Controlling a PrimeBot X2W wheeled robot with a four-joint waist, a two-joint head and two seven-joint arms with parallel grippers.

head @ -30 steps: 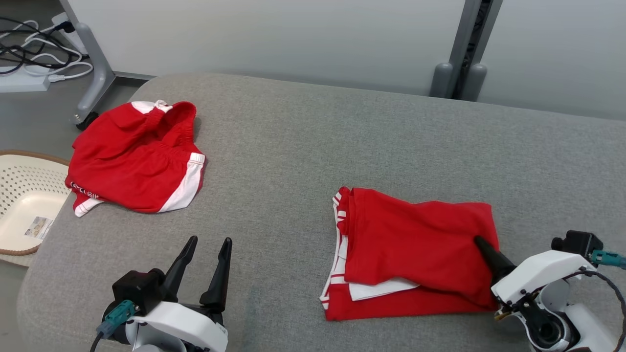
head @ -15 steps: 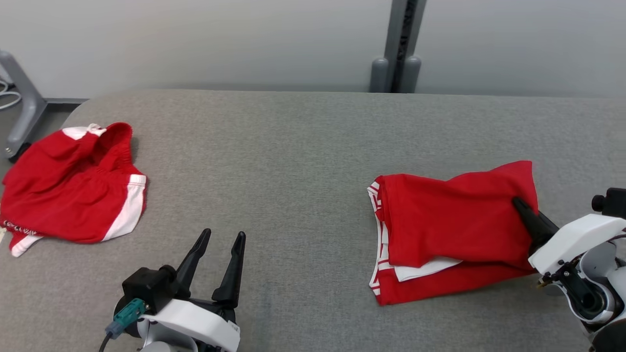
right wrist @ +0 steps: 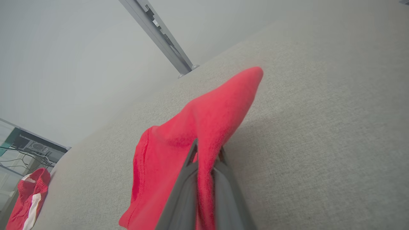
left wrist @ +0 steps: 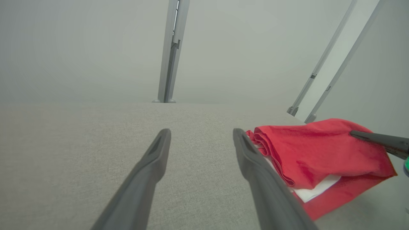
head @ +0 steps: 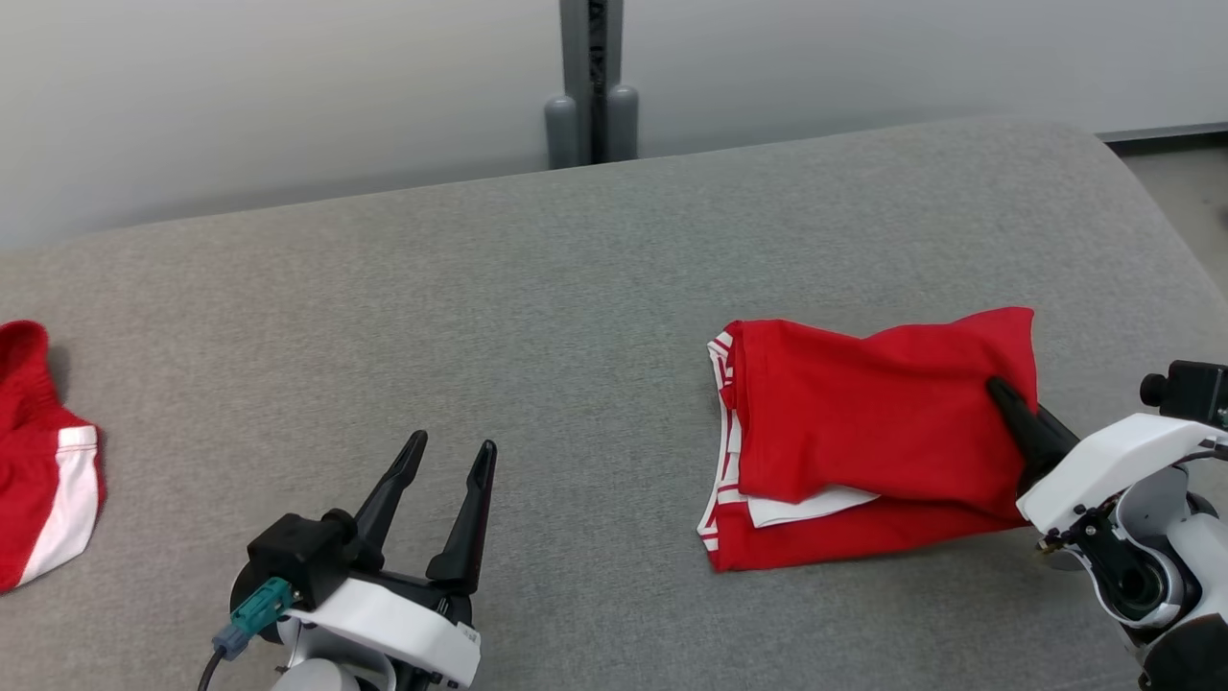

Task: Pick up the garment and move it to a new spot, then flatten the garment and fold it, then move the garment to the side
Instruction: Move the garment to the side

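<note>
One folded garment (head: 863,422) is pinched by the right gripper (head: 996,388); left gripper (head: 454,443) gapes, red shorts (head: 38,480) well apart.

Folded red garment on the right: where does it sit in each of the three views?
Head view: folded garment, right of centre.
Left wrist view: lower right.
Right wrist view: centre, stretching from the bottom edge up and to the right.
Shared landmark: the right gripper, shut on the garment's right edge. It enters the left wrist view from the right and rises from the bottom of its own view.
</note>
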